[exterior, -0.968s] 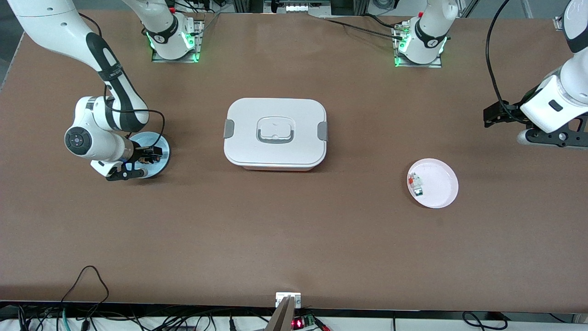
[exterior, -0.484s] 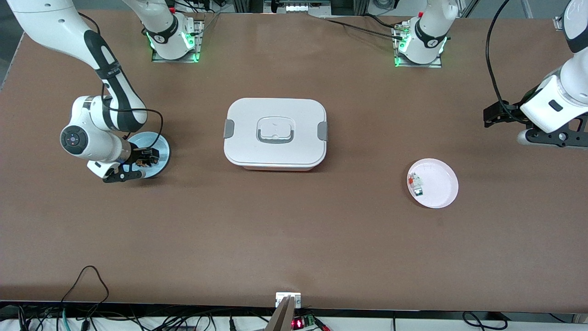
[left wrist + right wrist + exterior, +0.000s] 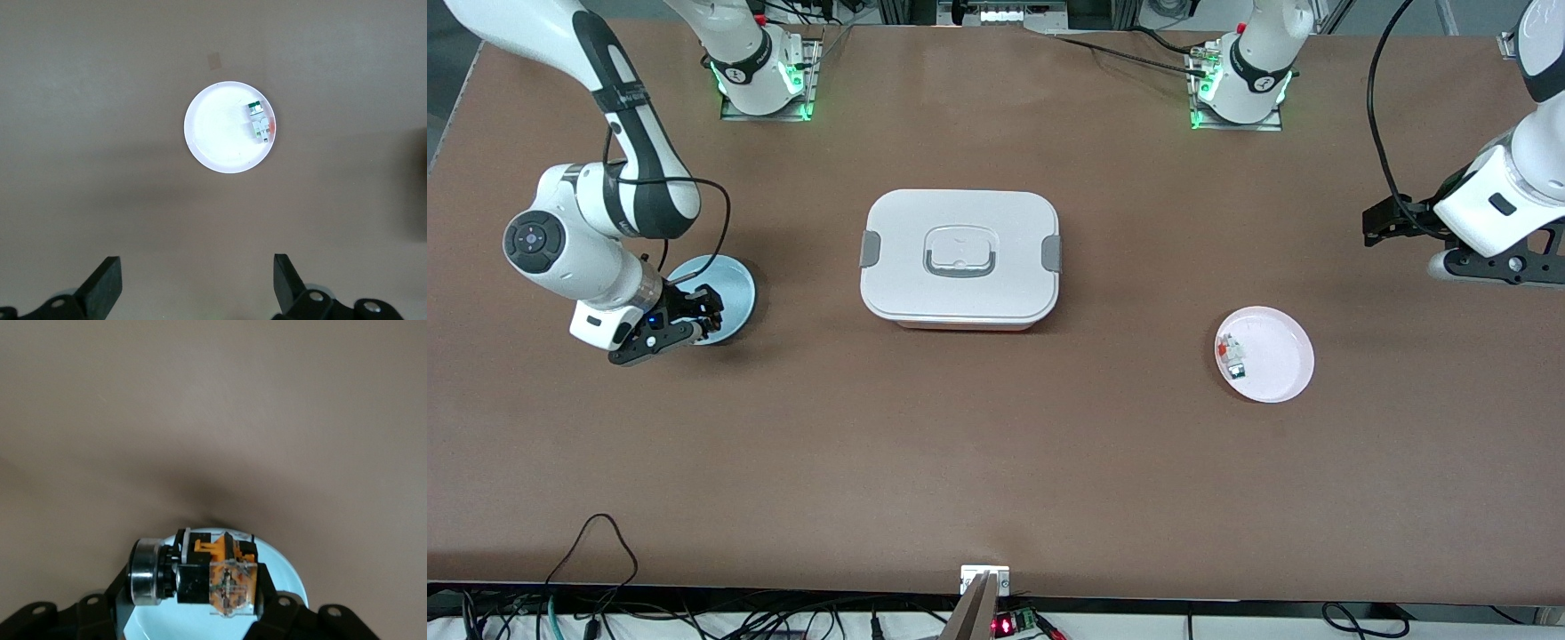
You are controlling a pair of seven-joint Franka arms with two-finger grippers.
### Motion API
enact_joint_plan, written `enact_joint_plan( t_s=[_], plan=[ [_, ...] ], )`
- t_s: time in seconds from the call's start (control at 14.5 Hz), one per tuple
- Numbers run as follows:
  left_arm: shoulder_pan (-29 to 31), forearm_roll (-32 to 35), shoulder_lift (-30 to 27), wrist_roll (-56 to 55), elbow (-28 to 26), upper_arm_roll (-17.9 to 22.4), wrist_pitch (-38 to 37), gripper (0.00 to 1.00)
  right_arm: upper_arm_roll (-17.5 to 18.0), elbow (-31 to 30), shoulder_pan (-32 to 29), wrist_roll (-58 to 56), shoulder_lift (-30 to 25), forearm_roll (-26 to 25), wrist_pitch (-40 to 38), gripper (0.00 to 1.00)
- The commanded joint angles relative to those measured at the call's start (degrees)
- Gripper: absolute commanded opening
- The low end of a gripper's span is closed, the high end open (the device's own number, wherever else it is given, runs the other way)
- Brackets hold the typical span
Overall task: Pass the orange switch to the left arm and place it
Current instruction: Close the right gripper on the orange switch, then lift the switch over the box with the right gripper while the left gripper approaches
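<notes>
The orange switch [image 3: 230, 580], a small black part with an orange end and a metal ring, sits crosswise between the fingers of my right gripper [image 3: 199, 588], which is shut on it. That gripper [image 3: 708, 313] hangs low over the edge of a light blue plate [image 3: 727, 283] at the right arm's end of the table. The white box [image 3: 959, 258] with grey latches stands closed in the middle of the table. My left gripper [image 3: 1380, 222] waits open and empty above the table at the left arm's end, its fingers [image 3: 105, 287] spread wide.
A pink plate [image 3: 1279, 356] lies toward the left arm's end, nearer the front camera than the box, holding a small white, red and green part [image 3: 1232, 356]. From the left wrist, that plate [image 3: 217, 137] and part [image 3: 259, 123] show below.
The right arm has drawn up and back toward its own end of the table, lifting the switch off the blue plate. The left arm has not moved.
</notes>
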Motion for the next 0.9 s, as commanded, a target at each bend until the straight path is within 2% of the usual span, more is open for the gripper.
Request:
enact_joint_plan(
  t_s=[0.0, 0.14, 0.28, 0.41, 0.83],
  plan=[
    [0.08, -0.89, -0.19, 0.04, 0.07, -0.08, -0.97, 1.00, 4.72, 1.85, -0.25, -2.05, -2.33, 0.32, -0.28, 0.09],
    [0.07, -3.08, -0.10, 0.13, 0.07, -0.09, -2.20, 1.00, 6.84, 3.78, 1.15, -2.05, -3.21, 1.98, -1.41, 0.08],
    [-0.01, -5.71, 0.77, 0.22, 0.07, -0.17, -3.78, 1.00, 6.76, 8.34, 5.44, -2.40, -3.56, 8.11, -5.44, 0.08],
    [0.16, -10.45, 0.95, 0.22, 0.07, -0.17, -5.45, 1.00, 6.85, 11.52, 8.26, -3.45, -3.56, 10.33, -7.13, 0.08],
    [0.25, -33.03, 5.34, -0.05, -0.19, 0.00, -15.64, 1.00, 6.85, 15.13, 18.72, -10.30, -5.75, 22.63, -7.31, 0.08]
  ],
)
